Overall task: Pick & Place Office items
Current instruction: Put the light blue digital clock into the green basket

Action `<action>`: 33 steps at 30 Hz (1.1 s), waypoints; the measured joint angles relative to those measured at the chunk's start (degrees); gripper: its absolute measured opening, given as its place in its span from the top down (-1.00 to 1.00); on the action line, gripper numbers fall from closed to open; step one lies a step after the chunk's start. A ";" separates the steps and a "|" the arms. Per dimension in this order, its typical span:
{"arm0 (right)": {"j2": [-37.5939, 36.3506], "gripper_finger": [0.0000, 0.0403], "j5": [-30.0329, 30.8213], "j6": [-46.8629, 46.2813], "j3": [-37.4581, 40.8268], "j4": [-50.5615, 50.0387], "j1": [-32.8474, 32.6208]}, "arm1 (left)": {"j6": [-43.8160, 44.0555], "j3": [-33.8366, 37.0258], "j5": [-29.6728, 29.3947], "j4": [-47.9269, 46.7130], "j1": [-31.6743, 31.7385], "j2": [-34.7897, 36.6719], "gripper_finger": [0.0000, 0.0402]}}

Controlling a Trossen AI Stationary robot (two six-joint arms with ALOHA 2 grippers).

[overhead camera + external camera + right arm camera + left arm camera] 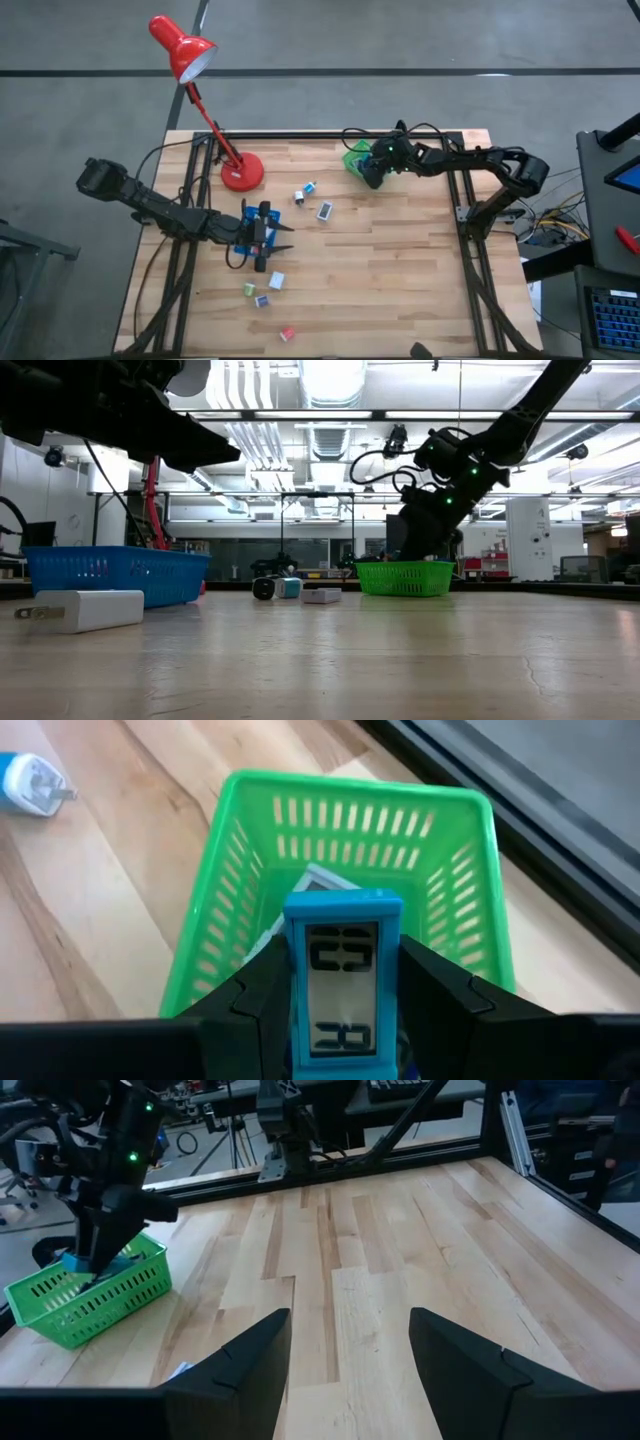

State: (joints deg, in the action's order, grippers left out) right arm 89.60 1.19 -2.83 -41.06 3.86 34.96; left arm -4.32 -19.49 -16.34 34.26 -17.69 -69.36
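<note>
1. High view: the right gripper (pixel 372 172) is hovering over the green basket (pixel 354 160) at the table's far edge. The left gripper (pixel 283 237) is waiting over the blue tray (pixel 243 247) near the red desk lamp (pixel 241 172). Office items are lying loose: three pieces (pixel 312 200) mid-table and several small blocks (pixel 270 290) toward the near edge.
2. Low view: a white charger (pixel 90 610) is lying on the near table; the right arm is reaching down at the basket (pixel 405 578).
3. Left wrist view: the left fingers (pixel 245 1365) are standing apart with nothing between them, over bare wood.
4. Right wrist view: the right gripper (pixel 343 995) is clamping a blue digital clock (pixel 343 982) directly above the basket (pixel 215 935), where a pale piece (pixel 325 885) is already lying.
</note>
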 joint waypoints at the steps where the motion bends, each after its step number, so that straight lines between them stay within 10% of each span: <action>1: -0.02 0.31 -0.02 0.00 0.00 -0.29 0.00 | 0.01 0.00 -0.02 0.00 0.00 0.00 -0.04; 24: 0.01 0.29 -0.13 1.35 0.00 -0.70 -0.09 | 0.00 0.00 -0.07 0.00 -0.02 0.00 -0.04; 33: 0.16 -0.38 0.26 1.31 0.11 -0.66 -0.07 | 0.00 0.00 -0.03 0.00 -0.02 0.00 -0.04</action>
State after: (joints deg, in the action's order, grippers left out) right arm 89.76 1.45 -1.52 -40.95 3.20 34.89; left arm -4.32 -19.49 -16.37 34.26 -17.72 -69.36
